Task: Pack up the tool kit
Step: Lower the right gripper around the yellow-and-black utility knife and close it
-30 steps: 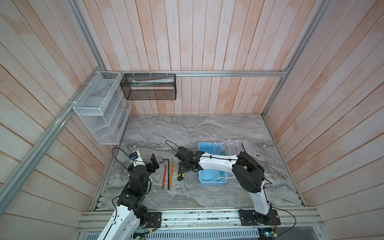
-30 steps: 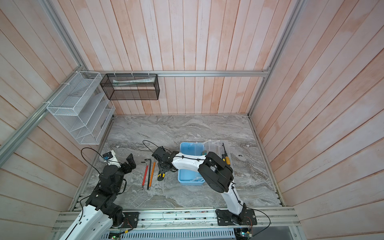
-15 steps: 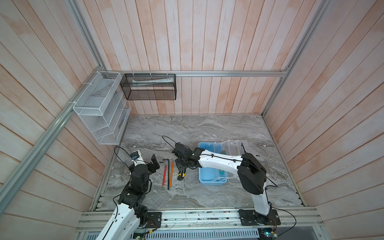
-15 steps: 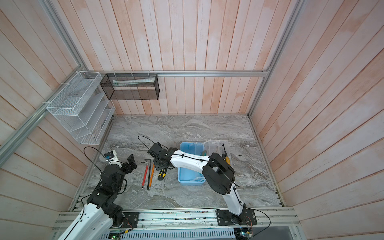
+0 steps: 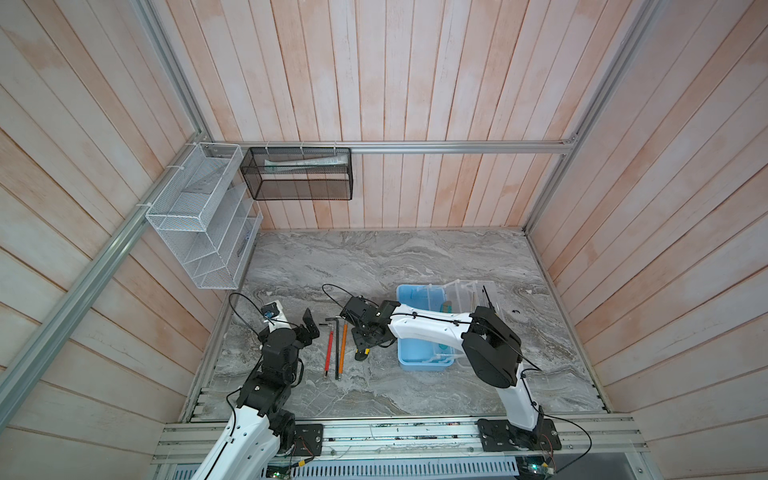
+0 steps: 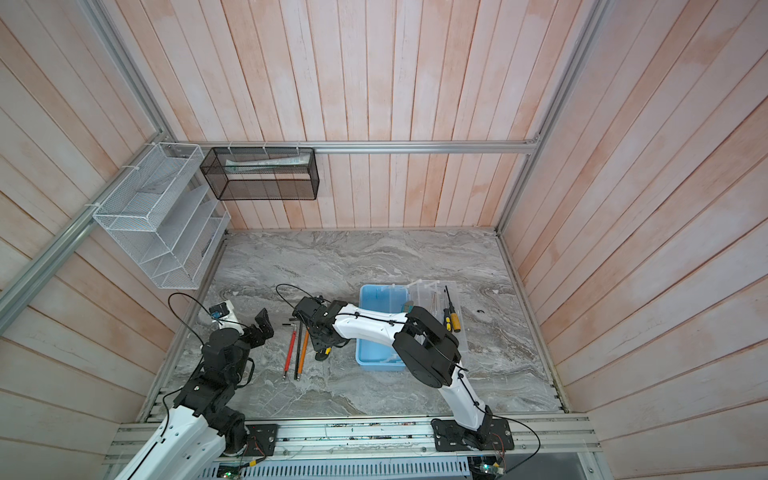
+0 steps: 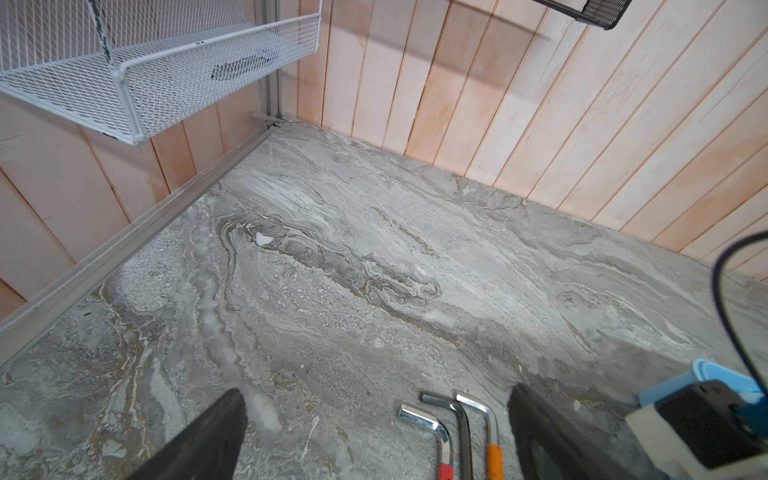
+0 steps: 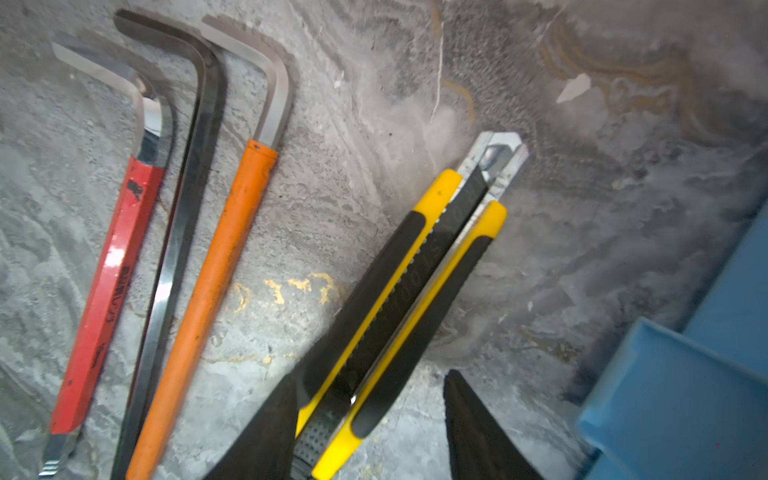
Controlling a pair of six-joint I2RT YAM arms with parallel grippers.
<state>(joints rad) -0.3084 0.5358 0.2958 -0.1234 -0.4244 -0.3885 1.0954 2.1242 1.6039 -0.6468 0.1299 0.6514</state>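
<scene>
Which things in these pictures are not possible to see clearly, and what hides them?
Yellow-and-black utility knife: in top views, the right claw covers all but its tail.
Light blue plastic box: in top views, the white right arm crosses it, hiding part of its inside.
Three metal hex keys: in the left wrist view, the bottom edge cuts their long arms.
Pale item in the black mesh basket: too small to identify.

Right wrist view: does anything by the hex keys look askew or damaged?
Only the yellow utility knife: it lies at a slant to the three parallel hex keys, between the right tool's fingers. No damage shows.
</scene>
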